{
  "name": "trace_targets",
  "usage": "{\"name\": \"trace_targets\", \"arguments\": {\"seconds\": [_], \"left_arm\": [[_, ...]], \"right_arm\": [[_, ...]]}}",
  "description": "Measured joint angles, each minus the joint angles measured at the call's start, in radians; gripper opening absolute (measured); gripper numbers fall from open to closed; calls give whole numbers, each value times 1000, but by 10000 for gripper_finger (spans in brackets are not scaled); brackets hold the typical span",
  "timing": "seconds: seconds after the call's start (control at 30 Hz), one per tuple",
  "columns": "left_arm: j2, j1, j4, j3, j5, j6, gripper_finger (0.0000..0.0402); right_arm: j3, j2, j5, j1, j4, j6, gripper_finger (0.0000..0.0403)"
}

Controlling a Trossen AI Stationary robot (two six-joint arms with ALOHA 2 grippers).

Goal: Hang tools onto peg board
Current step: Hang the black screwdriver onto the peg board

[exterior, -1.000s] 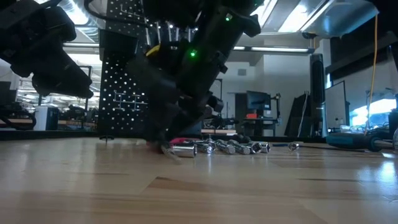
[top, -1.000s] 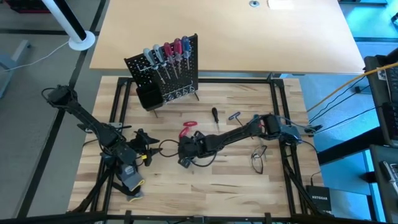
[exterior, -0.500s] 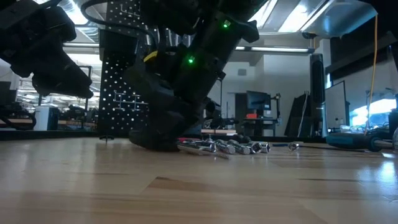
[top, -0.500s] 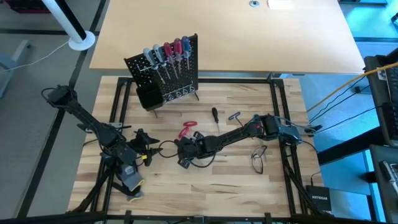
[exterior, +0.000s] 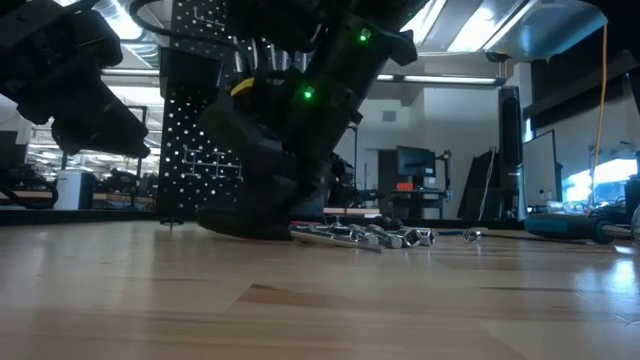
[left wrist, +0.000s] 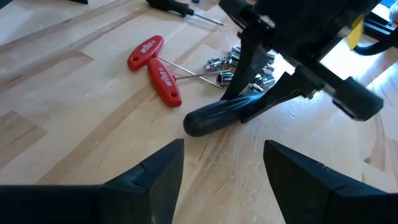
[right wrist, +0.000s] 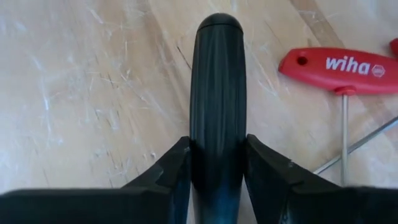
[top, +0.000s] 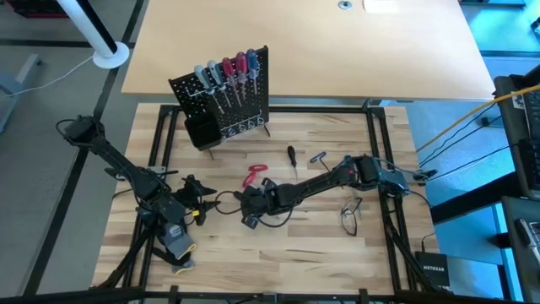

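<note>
the right gripper [right wrist: 214, 171] pinches the black-handled tool [right wrist: 216, 93], whose long axis runs straight out between the fingers, flat along the bench [top: 321, 245]; the left gripper [left wrist: 221, 168], fingers spread, waits nearby.

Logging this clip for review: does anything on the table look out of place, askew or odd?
Nothing damaged or spilled. The eyeglasses lying by the right arm's base are no tool. Tools lie loose on the table, as expected. The right gripper has its jaws around a black handle.
</note>
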Motion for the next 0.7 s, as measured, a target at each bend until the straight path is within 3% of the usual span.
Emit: {"name": "trace_targets", "arguments": {"seconds": [0.7], "left_arm": [[0, 0, 0, 0, 0, -5, 210]], "right_arm": [[80, -5, 0, 2, -41, -59, 126]]}}
